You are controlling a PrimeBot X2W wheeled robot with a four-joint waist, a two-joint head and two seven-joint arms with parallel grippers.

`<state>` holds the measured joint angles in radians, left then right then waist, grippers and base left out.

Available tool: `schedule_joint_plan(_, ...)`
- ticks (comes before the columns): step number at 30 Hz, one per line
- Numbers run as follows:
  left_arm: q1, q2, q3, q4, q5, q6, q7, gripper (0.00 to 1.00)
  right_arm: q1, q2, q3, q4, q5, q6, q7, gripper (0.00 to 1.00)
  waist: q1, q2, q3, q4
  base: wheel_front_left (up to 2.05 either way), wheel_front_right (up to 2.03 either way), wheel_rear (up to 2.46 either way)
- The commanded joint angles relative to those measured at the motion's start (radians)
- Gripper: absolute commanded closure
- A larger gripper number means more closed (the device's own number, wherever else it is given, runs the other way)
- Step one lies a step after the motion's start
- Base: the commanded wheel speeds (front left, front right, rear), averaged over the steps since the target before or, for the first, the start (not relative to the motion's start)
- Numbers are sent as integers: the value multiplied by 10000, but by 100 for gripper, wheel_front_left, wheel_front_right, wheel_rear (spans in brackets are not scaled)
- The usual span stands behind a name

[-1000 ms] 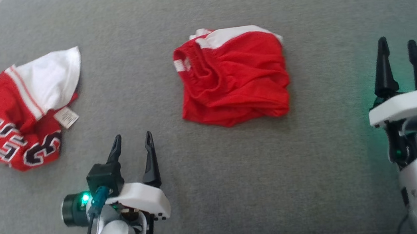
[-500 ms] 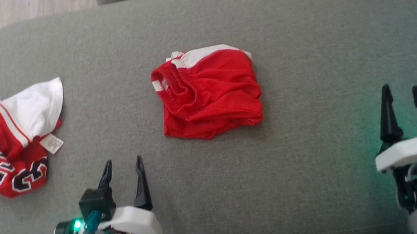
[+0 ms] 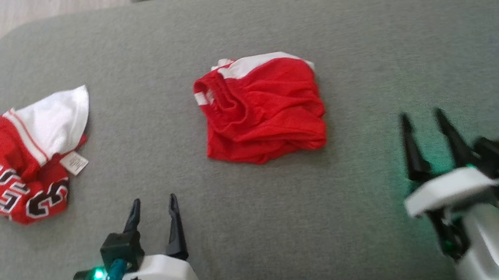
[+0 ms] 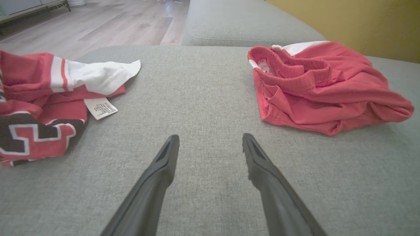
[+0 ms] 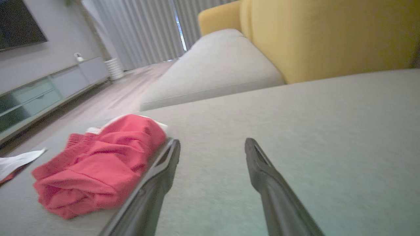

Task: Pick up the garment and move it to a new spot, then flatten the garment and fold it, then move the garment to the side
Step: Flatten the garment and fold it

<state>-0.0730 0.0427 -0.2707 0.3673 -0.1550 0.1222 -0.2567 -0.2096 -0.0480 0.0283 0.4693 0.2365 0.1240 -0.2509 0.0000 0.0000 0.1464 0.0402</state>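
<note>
Garment, red shorts (image 3: 262, 109), bunched in a loose heap on grey cushion (image 3: 362, 48): ahead and to the right of left pincer (image 3: 154, 199), ahead and to the left of right pincer (image 3: 420, 113), touching neither, roughly between the two. Both pincers spread wide and empty; left pincer judged slightly the nearer, on the side of the elastic waistband end, with the heap's longer side running crosswise to the fingers. Second item, lettered jersey (image 3: 16, 166), crumpled ahead and left of left pincer; which piece the task means cannot be told for certain.
</note>
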Motion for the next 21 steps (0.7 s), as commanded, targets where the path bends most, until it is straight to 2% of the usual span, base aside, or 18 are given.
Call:
schedule_joint_plan(1,-391,76,222,-280,-91,-31,-51,0,-654,-22,562,-304,89,67,-108,0,0,0,159,211,0,0,0)
schedule_joint_plan(10,-682,76,-316,-225,-322,-29,-51,0,-2580,-22,2944,390,892,67,428,0,0,0,705,1349,0,0,0)
schedule_joint_plan(15,-782,76,-592,-231,-508,30,-51,0,-3324,-22,3518,991,1503,67,759,0,0,0,952,1928,0,0,0)
schedule_joint_plan(21,-797,76,-733,-217,-631,75,-51,0,-3858,-22,4021,1880,2076,67,1132,0,0,0,1110,2289,0,0,0)
